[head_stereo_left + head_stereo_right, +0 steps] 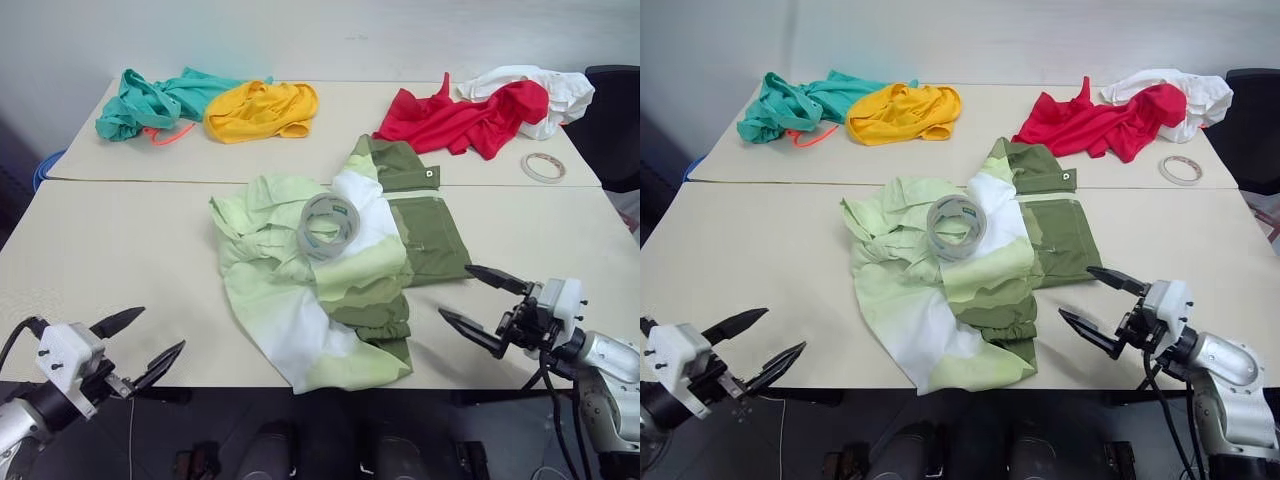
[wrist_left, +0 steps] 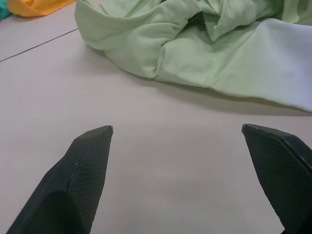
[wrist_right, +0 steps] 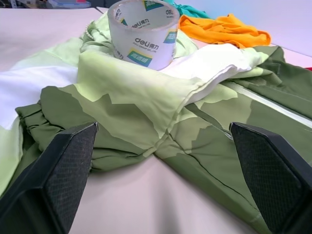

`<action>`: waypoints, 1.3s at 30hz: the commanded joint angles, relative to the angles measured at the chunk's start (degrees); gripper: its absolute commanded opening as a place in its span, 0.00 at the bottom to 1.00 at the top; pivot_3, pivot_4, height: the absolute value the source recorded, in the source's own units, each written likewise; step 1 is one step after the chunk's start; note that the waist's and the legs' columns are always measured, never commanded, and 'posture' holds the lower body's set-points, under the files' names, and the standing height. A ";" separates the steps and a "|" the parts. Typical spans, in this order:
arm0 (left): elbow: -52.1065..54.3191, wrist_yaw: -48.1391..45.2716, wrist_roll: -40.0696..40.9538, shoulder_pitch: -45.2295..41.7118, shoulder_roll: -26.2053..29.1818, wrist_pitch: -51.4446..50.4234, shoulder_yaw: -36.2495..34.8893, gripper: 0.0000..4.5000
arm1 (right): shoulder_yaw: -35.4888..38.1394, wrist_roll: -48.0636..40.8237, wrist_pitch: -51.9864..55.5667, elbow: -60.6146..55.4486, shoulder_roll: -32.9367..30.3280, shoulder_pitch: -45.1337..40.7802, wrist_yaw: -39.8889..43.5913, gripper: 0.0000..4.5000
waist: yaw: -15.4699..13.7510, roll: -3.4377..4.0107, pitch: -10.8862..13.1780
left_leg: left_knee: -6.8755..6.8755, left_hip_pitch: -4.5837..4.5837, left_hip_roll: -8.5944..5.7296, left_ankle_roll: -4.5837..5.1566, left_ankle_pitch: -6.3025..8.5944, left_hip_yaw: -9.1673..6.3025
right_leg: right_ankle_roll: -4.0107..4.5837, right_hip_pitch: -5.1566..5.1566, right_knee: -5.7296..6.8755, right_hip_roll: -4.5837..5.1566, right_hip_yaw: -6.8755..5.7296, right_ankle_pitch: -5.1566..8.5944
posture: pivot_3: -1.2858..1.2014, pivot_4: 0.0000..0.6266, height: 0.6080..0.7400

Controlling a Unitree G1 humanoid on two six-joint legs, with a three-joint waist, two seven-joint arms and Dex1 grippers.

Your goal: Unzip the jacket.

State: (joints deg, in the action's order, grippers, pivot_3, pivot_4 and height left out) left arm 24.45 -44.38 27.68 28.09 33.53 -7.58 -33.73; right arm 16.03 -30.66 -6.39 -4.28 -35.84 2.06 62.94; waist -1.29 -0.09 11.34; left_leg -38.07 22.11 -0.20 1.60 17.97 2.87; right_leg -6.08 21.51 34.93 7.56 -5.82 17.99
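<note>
Left hand [image 1: 140, 345] and right hand [image 1: 482, 304] spread wide, nothing grasped, jacket [image 1: 340, 275] crumpled at counter [image 1: 120, 250] front edge, tape roll [image 1: 329, 225] rested on it.

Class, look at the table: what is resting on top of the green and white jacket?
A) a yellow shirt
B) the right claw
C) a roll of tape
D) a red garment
C: a roll of tape sits on the jacket, near its middle; the right wrist view shows it standing on the pale fabric.
</note>
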 commanded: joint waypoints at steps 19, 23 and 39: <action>5.80 -0.75 24.31 -10.27 4.32 -19.68 1.24 0.99 | -8.33 -1.13 5.20 -1.32 3.21 -12.15 0.22 1.00 | 0.22 0.03 0.02 | -0.03 -0.01 0.00 -0.06 -0.08 -0.03 | 0.00 0.00 0.10 -0.02 -0.02 0.00 | 0.52 0.24 1.00; 5.54 0.16 23.30 -16.44 5.61 -20.49 4.71 0.99 | -17.40 0.54 12.40 -2.58 5.31 -26.34 1.34 1.00 | 0.93 0.09 0.03 | -0.05 -0.02 -0.02 -0.11 -0.18 -0.04 | 0.04 0.04 0.21 -0.02 -0.02 -0.02 | 0.52 0.24 1.00; 4.97 -0.77 16.72 -15.14 1.37 -15.06 10.20 1.00 | -32.76 19.86 13.72 16.38 15.54 -47.74 -2.93 0.50 | 2.02 0.03 0.02 | -0.11 0.12 -0.11 -0.08 -0.21 0.01 | 0.10 0.13 0.50 -0.06 -0.22 0.02 | 0.52 0.24 1.00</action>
State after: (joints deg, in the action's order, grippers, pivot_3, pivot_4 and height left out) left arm 28.25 -44.84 44.97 12.45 35.30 -24.24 -23.49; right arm -17.67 -10.59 9.33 13.03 -20.93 -45.36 59.97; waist 0.73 -0.06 11.36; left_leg -38.17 22.22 -0.29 1.51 17.75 2.89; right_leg -5.98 21.64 35.43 7.50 -6.04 18.00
